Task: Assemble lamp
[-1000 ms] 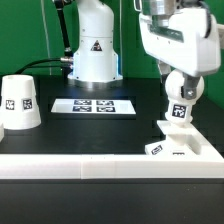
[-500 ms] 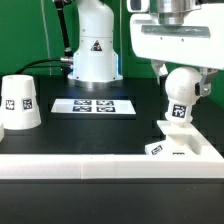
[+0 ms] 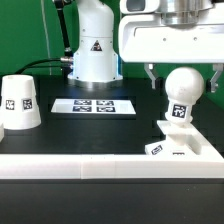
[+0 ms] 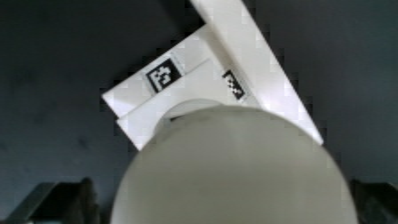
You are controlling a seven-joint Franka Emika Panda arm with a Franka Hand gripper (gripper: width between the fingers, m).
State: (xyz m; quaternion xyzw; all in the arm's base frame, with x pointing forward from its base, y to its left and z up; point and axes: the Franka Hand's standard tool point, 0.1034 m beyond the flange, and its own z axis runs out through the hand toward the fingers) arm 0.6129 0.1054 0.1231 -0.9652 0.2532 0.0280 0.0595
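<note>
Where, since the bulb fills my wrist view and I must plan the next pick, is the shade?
Observer: The shade stands wide end down on the table at the exterior view's far left, well apart from the base.
Operator: Are the jaws clear of the bulb?
Observer: Yes. They hang open, one on each side of the bulb, with a gap showing on both sides.
Operator: Is the bulb sitting straight?
Observer: It stands upright, neck down on the base.
</note>
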